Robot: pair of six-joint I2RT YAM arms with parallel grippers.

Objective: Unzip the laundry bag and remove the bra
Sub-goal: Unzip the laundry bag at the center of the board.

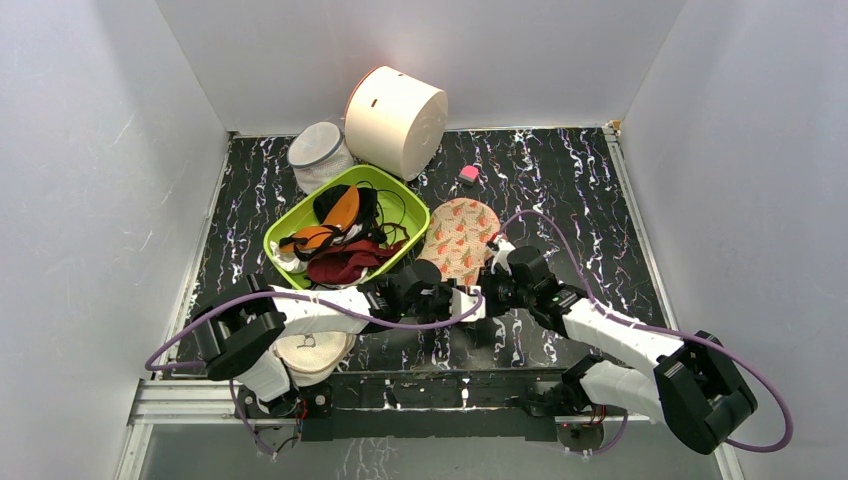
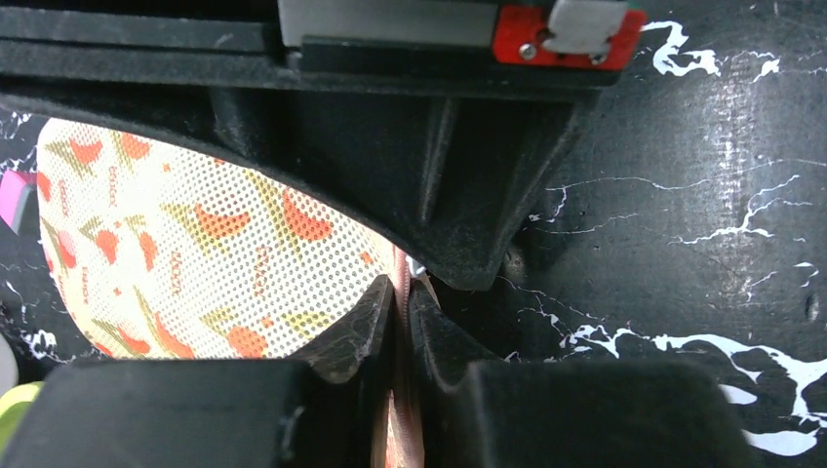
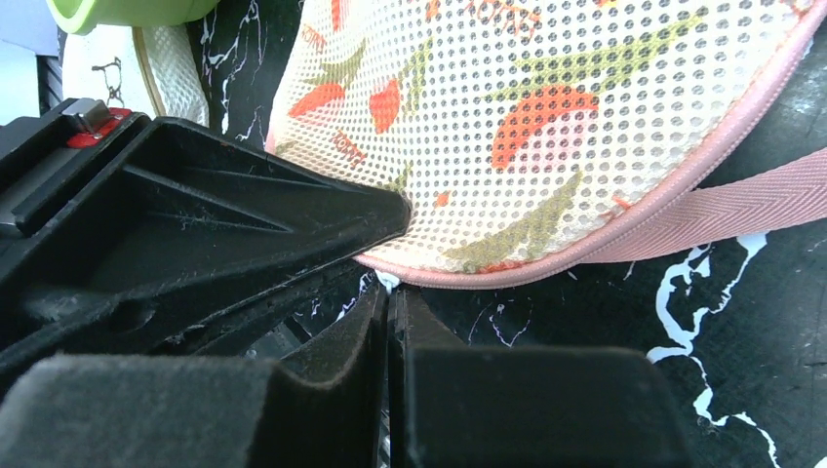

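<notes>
The laundry bag (image 1: 460,238) lies on the black mat with its near end held up, a peach mesh oval with red-orange and green motifs and a pink zipper edge. My left gripper (image 1: 466,302) is at its near end, shut on the pink zipper edge, as the left wrist view (image 2: 402,310) shows. My right gripper (image 1: 493,290) meets it from the right. In the right wrist view (image 3: 388,297) its jaws are shut on a small white zipper pull (image 3: 388,281) at the bag's rim (image 3: 546,268). The zipper looks closed. The black bra is hidden.
A green bin (image 1: 285,232) with maroon and orange-lined bras sits left of the bag. Behind it are a white mesh cylinder (image 1: 318,150) and a large cream drum (image 1: 395,120). A small pink object (image 1: 468,173) lies at the back. A round cream pouch (image 1: 310,352) lies under the left arm.
</notes>
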